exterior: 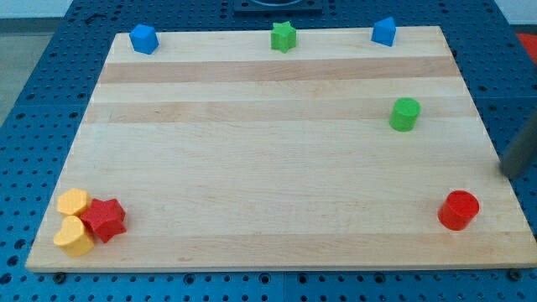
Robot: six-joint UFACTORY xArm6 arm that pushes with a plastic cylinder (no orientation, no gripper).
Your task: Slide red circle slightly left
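Observation:
The red circle [458,210] stands near the bottom right corner of the wooden board [268,159]. My rod comes in from the view's right edge, and my tip [507,174] is above and to the right of the red circle, a short gap apart from it, at the board's right edge.
A green circle [404,114] stands above the red circle. A blue block [384,32], a green star [284,37] and a blue block [143,39] line the top edge. A red star [104,220] and two yellow blocks [74,202] [74,237] cluster at the bottom left.

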